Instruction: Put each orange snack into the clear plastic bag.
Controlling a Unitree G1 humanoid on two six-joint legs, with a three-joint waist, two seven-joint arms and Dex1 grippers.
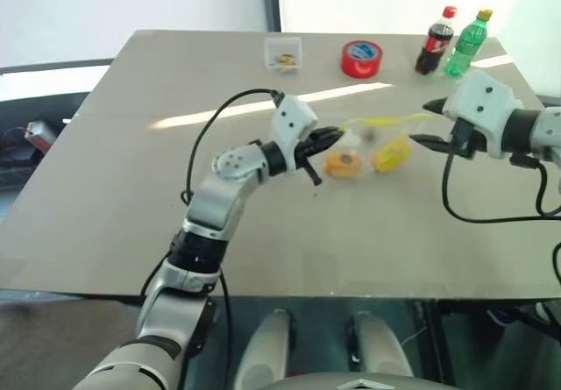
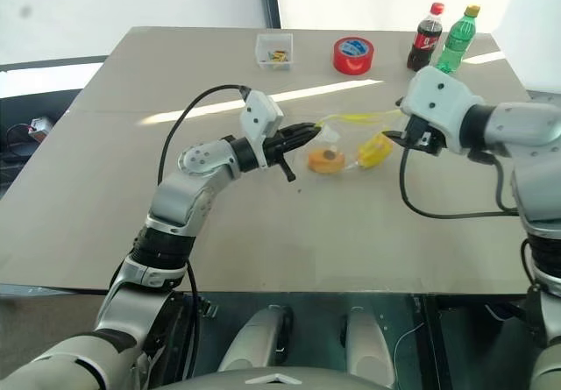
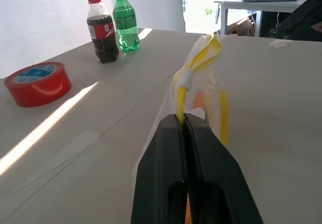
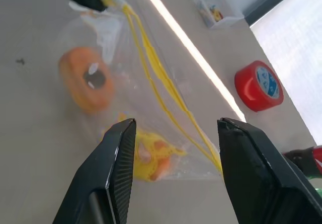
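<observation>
We see the bag [image 1: 372, 140] lying on the surface [image 1: 131, 188] between the two end effectors, its yellow seal strip running from the left one toward the right one. Both snacks sit inside it: a ring-shaped orange snack [image 1: 343, 163] just beyond the left end effector [image 1: 330, 136], and a second snack [image 1: 391, 153], more yellow-orange in its wrapper, nearer the right end effector [image 1: 431, 124].

The left end effector is clenched on the bag's yellow seal at the corner. The left wrist view makes this plain: the two black fingers [image 3: 166, 173] meet with the yellow strip pinched between them, and the bag rises crumpled past their tips. The head views only show the fingers at the bag's edge.

The right end effector is released, its fingers spread and apart from the bag. The right wrist view looks between its two fingers [image 4: 113, 168] down onto the bag, showing the ring snack's dark centre and the second snack's crinkled wrapper, details the head views leave vague. It also catches the left end effector's tip holding the seal at the bag's far corner.

Beyond the end effectors, toward the far edge of the surface, stand a red tape roll [image 1: 361, 59], a cola bottle [image 1: 436, 41] and a green bottle [image 1: 465, 43] side by side, and a small clear box [image 1: 283, 53].
</observation>
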